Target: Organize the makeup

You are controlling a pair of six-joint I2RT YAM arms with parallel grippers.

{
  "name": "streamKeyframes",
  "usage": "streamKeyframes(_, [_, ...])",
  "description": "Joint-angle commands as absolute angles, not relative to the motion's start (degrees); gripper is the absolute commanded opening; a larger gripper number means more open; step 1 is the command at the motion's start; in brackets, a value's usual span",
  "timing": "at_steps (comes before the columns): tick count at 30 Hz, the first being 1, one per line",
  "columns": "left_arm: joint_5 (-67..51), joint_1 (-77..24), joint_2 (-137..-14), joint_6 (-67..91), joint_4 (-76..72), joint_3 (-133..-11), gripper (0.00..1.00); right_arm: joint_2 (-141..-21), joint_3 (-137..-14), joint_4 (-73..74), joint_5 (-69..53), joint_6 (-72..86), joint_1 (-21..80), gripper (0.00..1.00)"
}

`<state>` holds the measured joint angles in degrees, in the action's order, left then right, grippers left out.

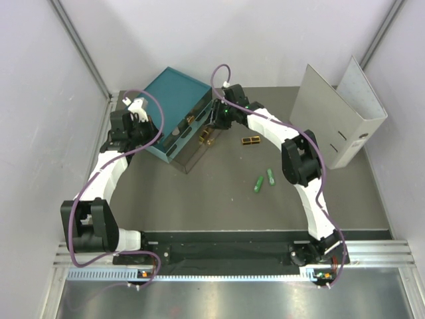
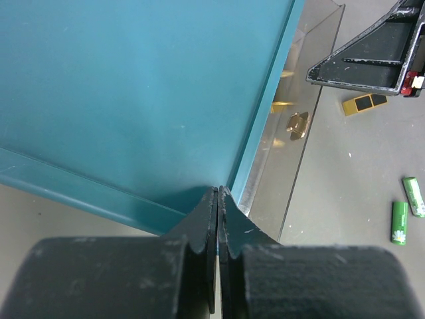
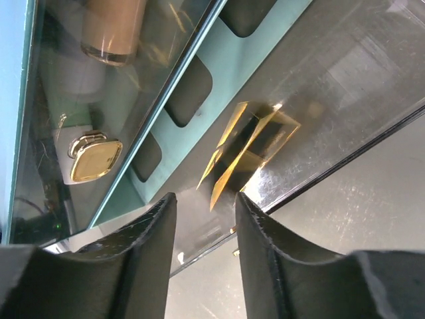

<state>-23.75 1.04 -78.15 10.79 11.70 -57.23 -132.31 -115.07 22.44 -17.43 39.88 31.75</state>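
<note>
Hovering my right end effector (image 3: pixel 204 203) over the pulled-out clear drawer (image 3: pixel 345 86), bottom center of the wrist view, jaws apart w/ nothing between them. Just past the tips a black-and-gold case (image 3: pixel 252 146) lies in that drawer, tilted, its reflection showing on the clear plastic. Upper left of the same view: a peach tube (image 3: pixel 113 30) behind the clear wall of another drawer.

My left end effector (image 2: pixel 218 196) sits bottom center of its own view, jaws pressed together, holding nothing. Tips are right at the near corner of the teal box (image 2: pixel 133 86), can't tell if touching. The box fills the upper left of that frame.

Top view: box is upper left of center, w/ the drawer sticking out toward lower right. A second black-and-gold case (image 1: pixel 250 141) lies on the tabletop (image 1: pixel 219 206) just right of the drawer, near center. A green tube (image 1: pixel 259 184) and a 2nd green tube (image 1: pixel 270 177) lie side by side lower right of it, well apart from the box. Grey binder (image 1: pixel 342 116) stands at upper right.
</note>
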Motion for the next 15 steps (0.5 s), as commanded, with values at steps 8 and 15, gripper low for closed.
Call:
streamKeyframes(8, [-25.0, 0.2, -82.0, 9.5, 28.7, -52.8, 0.00, -126.1, -116.3, 24.4, -14.1, 34.2, 32.3, 0.44])
streamKeyframes(15, [-25.2, 0.2, -81.9, 9.1, 28.4, -52.4, 0.00, -118.1, -109.5, 30.3, -6.3, 19.1, 30.7, 0.57])
